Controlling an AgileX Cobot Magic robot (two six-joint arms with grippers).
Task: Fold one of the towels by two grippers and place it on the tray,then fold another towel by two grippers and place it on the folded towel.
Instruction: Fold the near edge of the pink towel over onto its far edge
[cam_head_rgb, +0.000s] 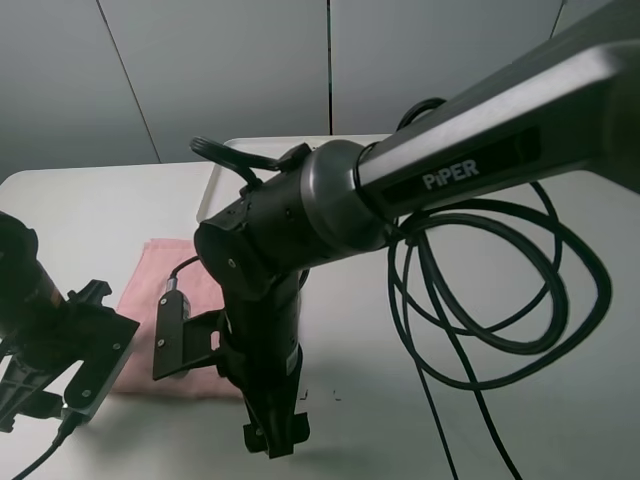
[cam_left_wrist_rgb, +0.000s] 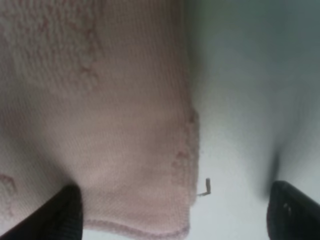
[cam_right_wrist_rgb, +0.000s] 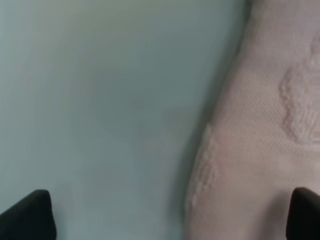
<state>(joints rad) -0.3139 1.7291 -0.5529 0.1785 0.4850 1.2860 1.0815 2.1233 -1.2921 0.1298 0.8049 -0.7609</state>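
While both arms hang low over the near edge of the pink towel (cam_head_rgb: 160, 285), the step in hand looks to be the pinch on its two near corners that starts the fold. At about 8 o'clock in the high view, the left gripper (cam_left_wrist_rgb: 176, 212) stands wide and holds nothing. One black finger (cam_left_wrist_rgb: 67, 215) sits over the cloth and the other is out over the bare table (cam_left_wrist_rgb: 240, 100), so the towel's corner lies between them. To do this well, it should come straight down, catch the hem itself and not only the pile, and close fully before it lifts.

The towel lies flat at 9 o'clock, a soft looped terry with a plain woven border and a raised stitched pattern. It is limp, so it is likely to sag if the two lifts are uneven. The right gripper (cam_right_wrist_rgb: 167, 215), near 6 o'clock, is equally wide and empty, straddling the same near edge. It should match the left in height and timing.

At 11 o'clock, the tray (cam_head_rgb: 212, 190) shows a smooth white rim with a rounded corner. The cream towel shows in no view.
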